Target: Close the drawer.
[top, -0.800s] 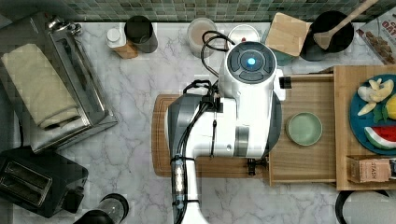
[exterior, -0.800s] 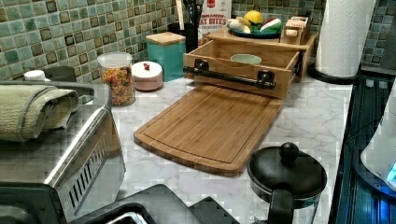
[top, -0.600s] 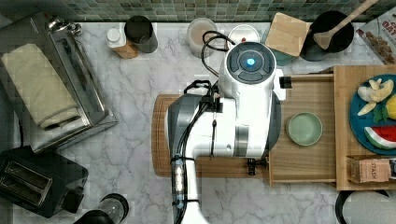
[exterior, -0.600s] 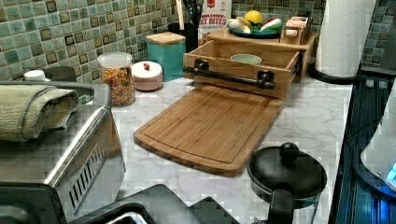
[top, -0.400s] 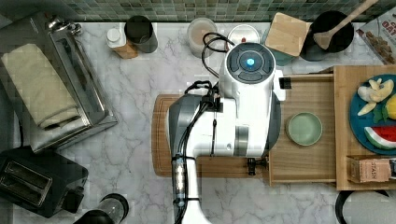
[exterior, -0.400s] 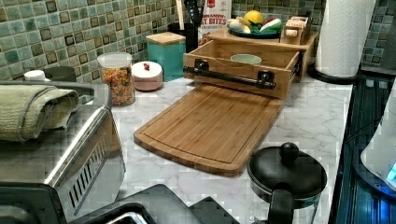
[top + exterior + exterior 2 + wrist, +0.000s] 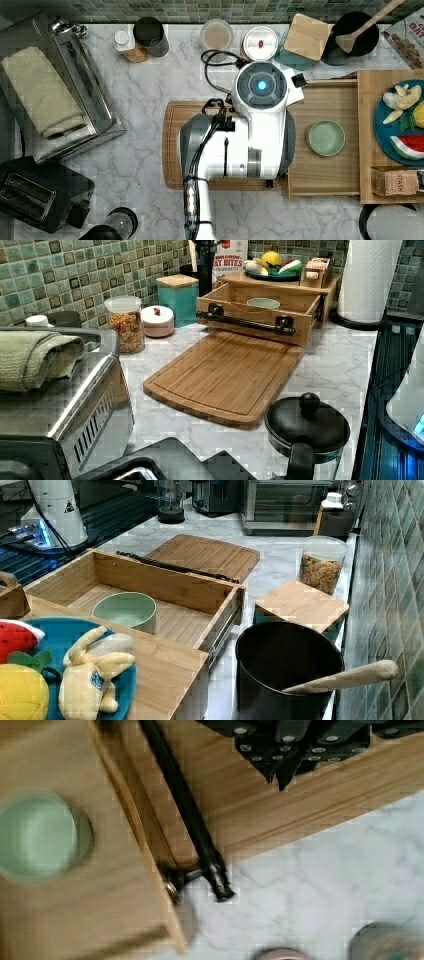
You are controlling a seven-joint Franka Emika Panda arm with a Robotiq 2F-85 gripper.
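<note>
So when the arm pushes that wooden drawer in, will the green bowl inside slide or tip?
The pale green bowl looks low and wide, so tipping seems unlikely. It sits loose on the smooth floor of the light-wood drawer, so a sharp shove could make it slide. The drawer probably glides easily on the metal side rail.

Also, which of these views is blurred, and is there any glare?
Wrist view: soft, the green bowl smeared, the black handle a little crisper. Left view: bright sheen on the toaster oven. Right view: the drawer reads clearly.
</note>
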